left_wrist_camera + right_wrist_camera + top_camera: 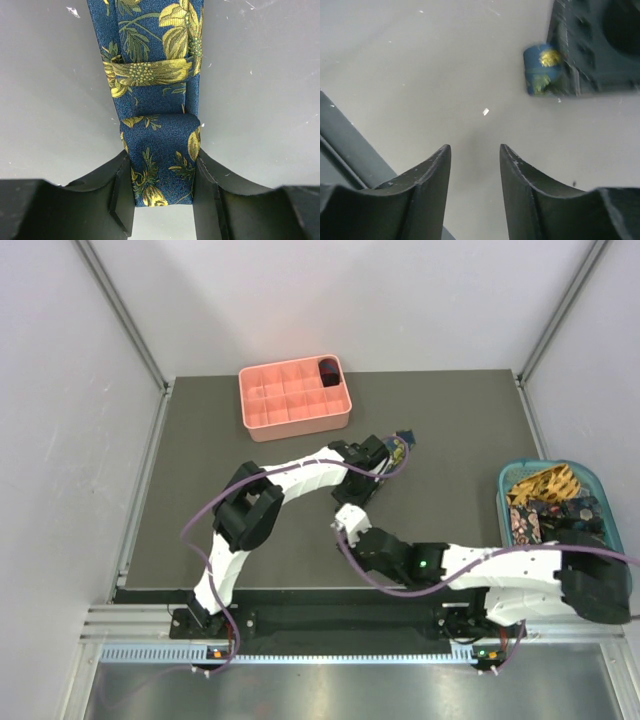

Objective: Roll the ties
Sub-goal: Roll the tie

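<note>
Two grippers, four lots of ties, two containers.

1. Navy floral tie (150,100): dark blue silk with yellow flowers, lying flat on the grey table (200,490), right of centre. A band of the same fabric crosses the strip. The folded end sits between the fingers of item 2.
2. Left gripper (162,172): pinching the folded end of the navy floral tie, one black finger (122,190) pressed against each edge. The arm reaches out toward the far right.
3. Right gripper (475,160): fingers spread, nothing between them, only bare table below. It lies near and slightly left of the left gripper. Its wrist view shows the small blue-and-yellow end of the tie beside the left gripper's black body.
4. Maroon coil (328,370): dark rolled tie in the far right compartment of item 5.
5. Pink tray (300,427): gridded, at the far edge of the table, left of centre.
6. Teal basket (548,464): at the right edge, holding a gold-striped tie (545,483) and darker patterned ties (565,512) in a loose heap.
</note>
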Controlling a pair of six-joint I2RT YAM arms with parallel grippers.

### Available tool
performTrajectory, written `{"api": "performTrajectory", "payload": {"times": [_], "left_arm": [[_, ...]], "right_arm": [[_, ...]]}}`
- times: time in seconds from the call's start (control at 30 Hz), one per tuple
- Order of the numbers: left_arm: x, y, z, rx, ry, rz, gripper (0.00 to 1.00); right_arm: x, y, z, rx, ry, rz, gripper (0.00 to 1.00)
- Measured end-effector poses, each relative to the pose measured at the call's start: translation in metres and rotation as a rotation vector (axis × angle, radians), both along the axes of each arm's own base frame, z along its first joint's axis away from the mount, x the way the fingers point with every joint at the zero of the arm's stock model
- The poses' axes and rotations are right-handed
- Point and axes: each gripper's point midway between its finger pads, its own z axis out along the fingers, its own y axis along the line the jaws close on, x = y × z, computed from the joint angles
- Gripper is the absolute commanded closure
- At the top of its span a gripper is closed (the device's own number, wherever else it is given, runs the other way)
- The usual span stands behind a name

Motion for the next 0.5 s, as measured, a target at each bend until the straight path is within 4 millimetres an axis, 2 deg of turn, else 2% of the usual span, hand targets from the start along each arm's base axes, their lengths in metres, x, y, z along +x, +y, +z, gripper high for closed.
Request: {"api": "performTrajectory", "payload": {"times": [0.07, 0.2, 0.27, 0.37, 0.5], "left_arm": [[0.0, 0.0, 0.0, 0.003, 0.005, -0.002, 0.73], [-0.001, -0.001, 0.0, 0.004, 0.018, -0.01, 0.73], [-0.001, 0.0, 0.0, 0.007, 0.028, -0.016, 0.73], [-0.002, 0.0, 0.0, 0.016, 0.043, -0.022, 0.73], [-0.003, 0.001, 0.0, 0.029, 0.067, -0.026, 0.73]], "right_arm": [[0.001, 0.012, 0.001, -0.067, -0.036, 0.014, 0.52], [0.017, 0.032, 0.003, -0.221, -0.123, -0.013, 0.48], [0.026, 0.037, 0.002, -0.302, -0.158, -0.039, 0.4], [0.044, 0.043, -0.001, -0.443, -0.226, -0.093, 0.35], [0.06, 0.041, -0.011, -0.623, -0.301, -0.139, 0.31]]}}
